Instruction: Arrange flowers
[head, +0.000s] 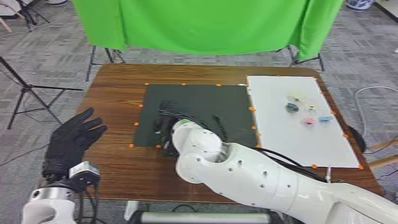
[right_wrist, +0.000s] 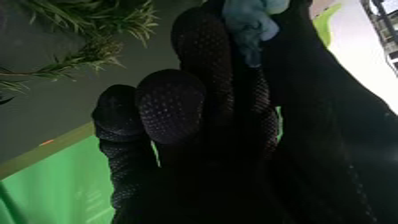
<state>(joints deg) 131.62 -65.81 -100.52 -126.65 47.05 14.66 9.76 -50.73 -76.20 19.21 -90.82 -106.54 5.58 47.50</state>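
Note:
Over the dark mat (head: 187, 92) in the head view is my right hand (head: 169, 113), its black glove hard to tell from the mat. In the right wrist view, my right hand (right_wrist: 173, 107) pinches a blue flower (right_wrist: 251, 25) between fingers and thumb. Green foliage (right_wrist: 111, 22) lies beyond the fingertips, apart from the held flower. Several loose flowers rest on the white board: a pink one (head: 308, 121), a light blue one (head: 325, 119) and a dark blue one (head: 292, 107) among them. My left hand (head: 71, 145) stays at the table's left side, fingers straight.
The brown wooden table (head: 115, 95) carries the mat and board, with orange markers along their edges. A green cloth (head: 204, 25) hangs behind it. Dark cables (head: 284, 157) run beside my right arm, which crosses the near right part of the table.

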